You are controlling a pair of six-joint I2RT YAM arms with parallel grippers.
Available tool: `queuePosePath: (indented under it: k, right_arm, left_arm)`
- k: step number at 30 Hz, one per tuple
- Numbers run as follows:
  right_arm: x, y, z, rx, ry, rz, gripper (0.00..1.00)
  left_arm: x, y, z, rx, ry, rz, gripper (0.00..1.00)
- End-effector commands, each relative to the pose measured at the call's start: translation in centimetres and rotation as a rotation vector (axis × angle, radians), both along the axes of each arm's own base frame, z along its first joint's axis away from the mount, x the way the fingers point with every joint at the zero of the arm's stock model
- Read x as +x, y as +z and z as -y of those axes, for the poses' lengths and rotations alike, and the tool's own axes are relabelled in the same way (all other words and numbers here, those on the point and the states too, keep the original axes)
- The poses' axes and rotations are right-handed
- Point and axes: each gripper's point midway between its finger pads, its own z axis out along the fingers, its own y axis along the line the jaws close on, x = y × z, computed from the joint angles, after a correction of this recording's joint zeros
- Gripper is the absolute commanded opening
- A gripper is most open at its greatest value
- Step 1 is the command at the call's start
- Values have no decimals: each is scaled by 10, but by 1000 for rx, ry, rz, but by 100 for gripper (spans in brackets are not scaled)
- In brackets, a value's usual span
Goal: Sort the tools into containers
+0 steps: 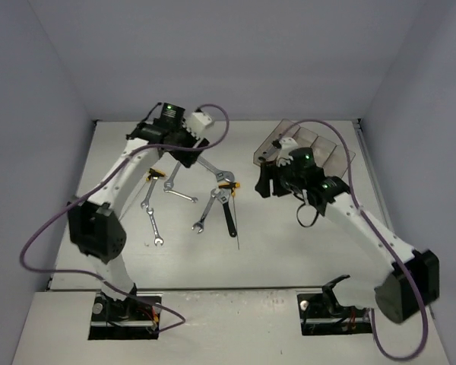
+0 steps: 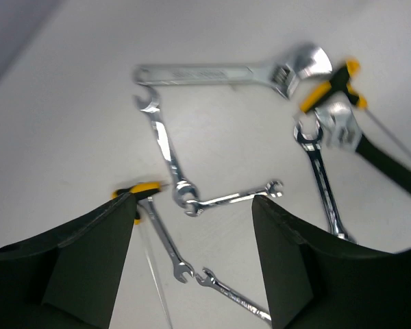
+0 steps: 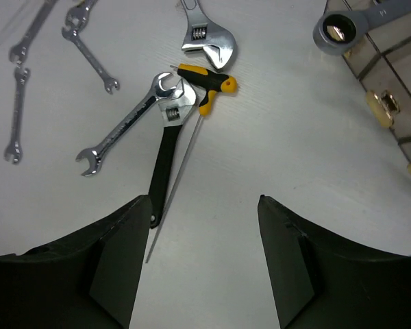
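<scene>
9 tools loose on counter, 1 wrench in bins
L gripper + R gripper released; near side open, bins at far-right edge.

Both arms reach forward, wrists angled down; left fingers and right fingers spread apart, empty.

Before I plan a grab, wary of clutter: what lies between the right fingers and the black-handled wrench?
Only the yellow-and-black driver's thin shaft on bare table, shown in the right wrist view.
</scene>
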Motion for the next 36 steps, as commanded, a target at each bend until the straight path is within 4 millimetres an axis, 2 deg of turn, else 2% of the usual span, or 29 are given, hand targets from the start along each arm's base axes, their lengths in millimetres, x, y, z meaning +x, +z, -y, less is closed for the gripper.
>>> queuePosePath:
  k: [1,2,3,5,7,8,9,11,14,16,20,23,31,36]
  right_arm:
    - [58,7,-47,-95,178,128,61]
    - [72,2,-58,-104,201,119,61]
    - [77,-1,-66,-131,243,134,61]
    - [99,-14,-84,-164,288,137,61]
    - [116,-24,-99,-193,334,151,61]
    - [123,-26,-106,-200,343,158,61]
    - [135,-32,-114,-209,351,164,61]
    - [154,-45,-133,-221,383,173,61]
    - [171,-59,-149,-235,417,187,61]
    - [186,-74,-160,-243,434,189,60]
    - [199,-93,-172,-276,462,199,60]
    - [200,-113,-181,-288,484,183,60]
    - [197,-146,-187,-318,503,140,55]
    - [187,-165,-186,-399,511,105,32]
  left_arm:
    - [-7,132,-54,-194,426,364,66]
    - [-16,124,-61,-185,461,354,66]
    - [-32,141,-74,-219,519,391,68]
    - [-54,130,-90,-246,619,373,84]
    - [-85,139,-109,-301,694,417,87]
    - [-94,122,-112,-298,708,393,87]
    - [-105,127,-114,-326,701,407,87]
    - [-120,107,-119,-316,718,377,88]
    - [-140,95,-128,-318,720,389,88]
    - [-151,75,-137,-283,737,382,88]
    - [-158,55,-142,-269,746,381,87]
    - [-158,46,-143,-277,754,389,88]
    - [-152,40,-139,-269,728,392,88]
    - [-151,41,-143,-251,735,400,88]
